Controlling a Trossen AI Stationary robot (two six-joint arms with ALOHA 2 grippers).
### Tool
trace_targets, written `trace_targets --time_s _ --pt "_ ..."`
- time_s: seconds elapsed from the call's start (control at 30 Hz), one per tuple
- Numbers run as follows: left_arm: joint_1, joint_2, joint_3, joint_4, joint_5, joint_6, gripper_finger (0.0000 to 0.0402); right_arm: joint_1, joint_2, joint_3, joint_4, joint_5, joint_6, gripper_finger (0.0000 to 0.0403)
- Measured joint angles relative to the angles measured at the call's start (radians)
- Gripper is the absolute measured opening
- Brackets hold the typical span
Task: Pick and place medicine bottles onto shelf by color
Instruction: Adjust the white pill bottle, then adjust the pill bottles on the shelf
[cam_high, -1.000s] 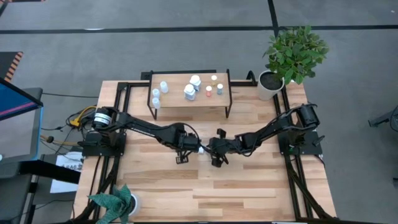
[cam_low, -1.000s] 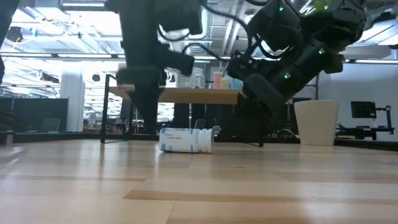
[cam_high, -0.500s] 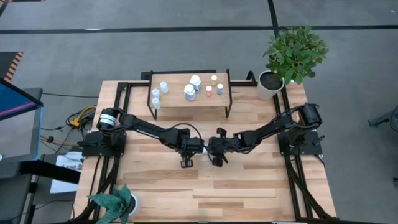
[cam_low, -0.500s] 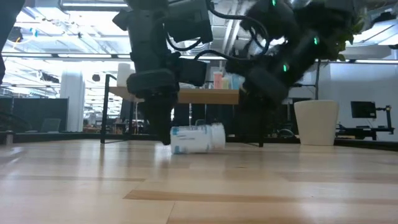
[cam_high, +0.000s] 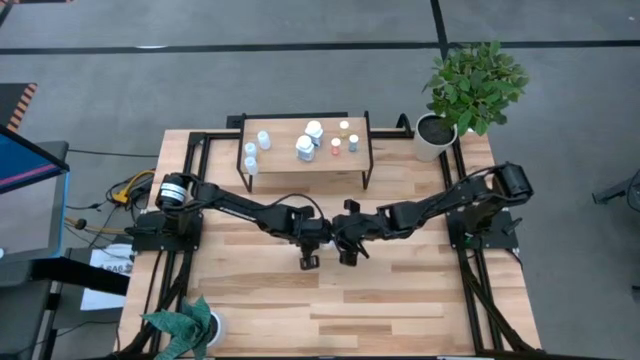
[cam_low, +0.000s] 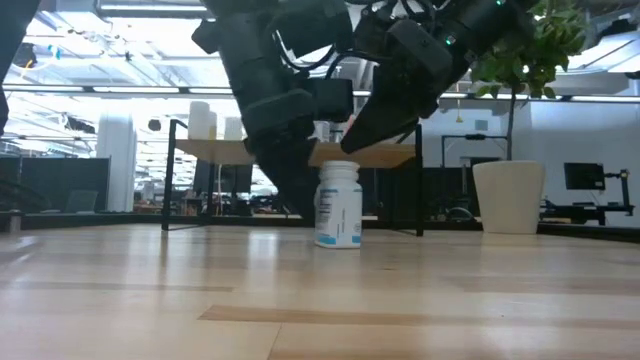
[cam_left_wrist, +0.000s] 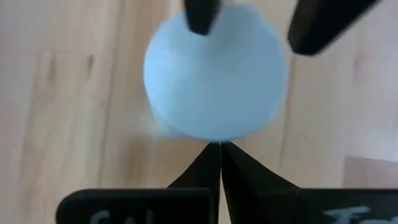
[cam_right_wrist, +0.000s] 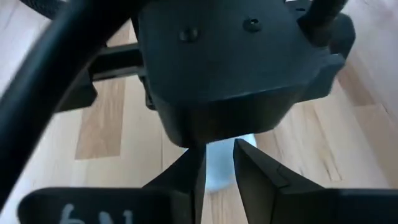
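Though upright — bottle (cam_low: 338, 204) between end effectors

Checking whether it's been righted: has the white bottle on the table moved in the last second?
Yes. The white bottle lay on its side; now it stands upright, farther right in front of the shelf.

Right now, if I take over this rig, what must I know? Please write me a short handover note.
Left gripper: shut, empty, pointing down beside the white bottle at mid-table.
Right gripper: close against the left one at the same bottle; grip not clear.
White bottle: upright on the table, in front of the shelf.
Done: the other bottles stand on the shelf in small groups, the reddish one toward its right end.
Left: lift this last bottle and set it with the white ones.
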Motion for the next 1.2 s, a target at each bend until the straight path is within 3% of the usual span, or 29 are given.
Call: trace_targets --time_s 0.37,0.63,0.83,1.0,1.2 --pt "-0.001 -0.002 0.002 -0.057 0.012 -0.017 0.0 0.001 -0.05 0.0 -0.038 0.0 -0.014 0.0107" --pt "-0.002 -0.094 0.024 -0.276 0.003 0.008 0.0 0.006 -0.24 -0.001 -0.305 0.008 -0.014 0.0107" --pt "-0.04 -0.148 0.015 -0.448 -0.012 -0.002 0.0 0.031 -0.364 -0.177 -0.355 0.007 0.051 0.0107" --pt "-0.106 -0.223 -0.071 -0.391 -0.016 -0.014 0.0 0.114 -0.427 -0.43 -0.138 0.004 0.181 0.0107" --pt "-0.156 -0.303 -0.298 0.029 -0.018 -0.051 0.0 0.181 -0.384 -0.623 0.258 0.005 0.248 0.0107"
